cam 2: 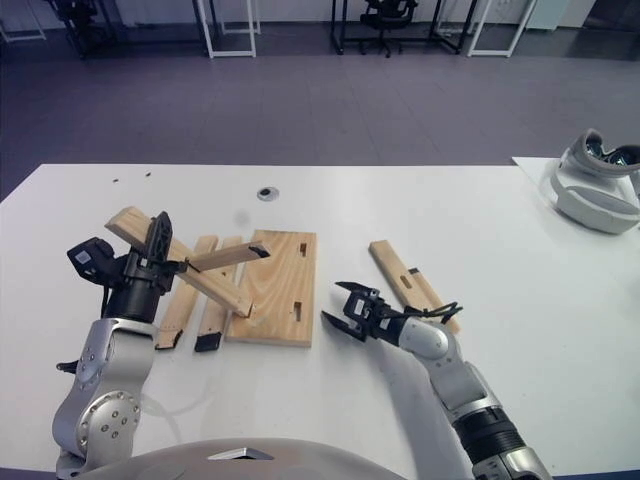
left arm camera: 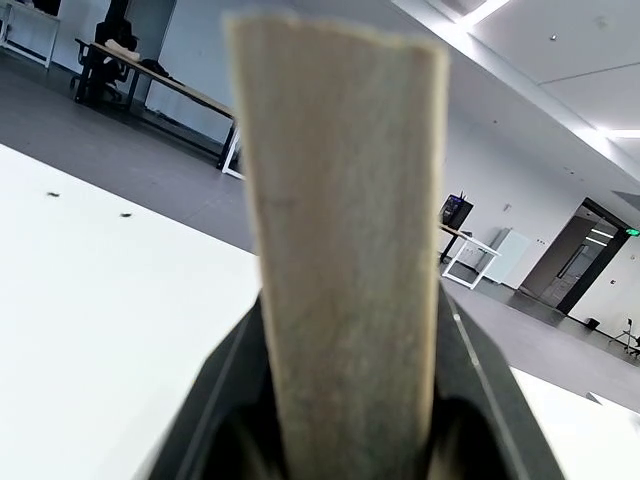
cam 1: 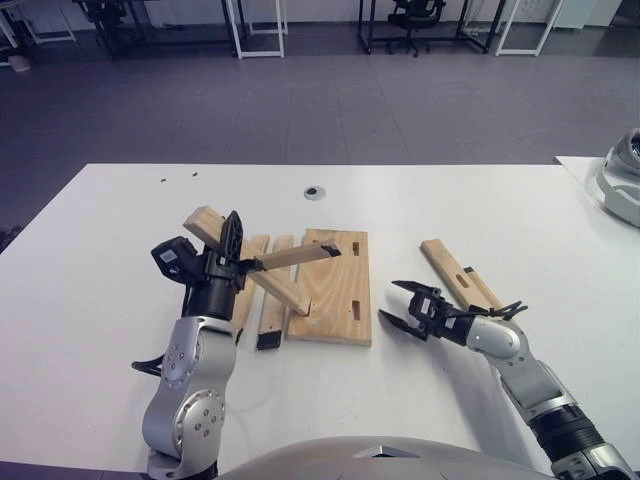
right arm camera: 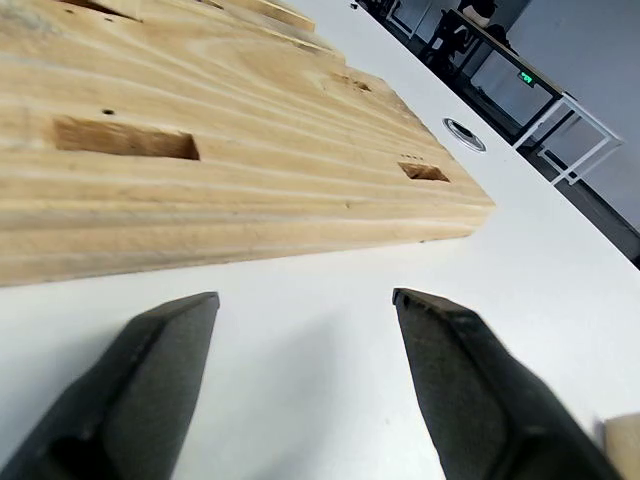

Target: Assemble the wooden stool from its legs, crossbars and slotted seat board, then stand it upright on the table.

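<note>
The left jaws clench a bar (cam 1: 295,256) raised above the board (cam 1: 335,290) on the desk (cam 1: 450,200), while the right jaws gape, released, beside the board's edge.

- I see my left arm (cam 1: 195,392) as a chunky silver-grey casing built of rounded segments, with round joint caps dotted by small dark screw holes.
- Its wrist section is a matt black cylinder, with a small black camera box (cam 1: 172,257) mounted at its side.
- My left gripper (cam 1: 238,262) is black, with thin, flat, fin-like fingers.
- A thin black cable (cam 1: 150,366) juts out beside the left arm's silver casing.
- My right arm (cam 1: 505,345) is slimmer: a smooth silver forearm, then a black ribbed cuff (cam 1: 562,430).
- Black wires (cam 1: 510,308) arch over the right wrist.
- My right gripper (cam 1: 392,303) is black; close up, its fingers (right arm camera: 150,390) are matt, dark, wedge-shaped pads.
</note>
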Robot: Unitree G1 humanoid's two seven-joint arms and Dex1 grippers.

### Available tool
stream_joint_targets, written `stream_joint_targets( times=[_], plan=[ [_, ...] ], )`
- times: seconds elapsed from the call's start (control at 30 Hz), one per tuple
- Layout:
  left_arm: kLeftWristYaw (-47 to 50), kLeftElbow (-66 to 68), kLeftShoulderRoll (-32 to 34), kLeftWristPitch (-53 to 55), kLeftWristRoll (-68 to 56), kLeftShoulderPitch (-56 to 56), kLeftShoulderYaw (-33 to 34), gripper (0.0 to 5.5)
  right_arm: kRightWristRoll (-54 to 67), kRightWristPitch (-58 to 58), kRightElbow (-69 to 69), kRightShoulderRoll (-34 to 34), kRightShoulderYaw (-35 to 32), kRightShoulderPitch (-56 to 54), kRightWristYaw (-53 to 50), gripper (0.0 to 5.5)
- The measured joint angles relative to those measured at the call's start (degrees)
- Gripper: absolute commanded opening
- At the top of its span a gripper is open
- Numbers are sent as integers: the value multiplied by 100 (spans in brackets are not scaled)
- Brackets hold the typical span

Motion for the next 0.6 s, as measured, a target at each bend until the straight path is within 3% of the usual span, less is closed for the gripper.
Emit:
stream_joint_targets(
  times=[0.27,0.47,0.6],
  plan=[
    [-105,-147,11,-75,370,156,-182,101,6,23,-116,84,202,-8,111,326],
    [-844,84,496,-974,1504,517,-864,101,121,47,-104,84,242,-23,308,326],
    [-1201,542,631,-1556,1726,640,-969,101,127,96,-38,35,59,-71,294,326]
  ],
)
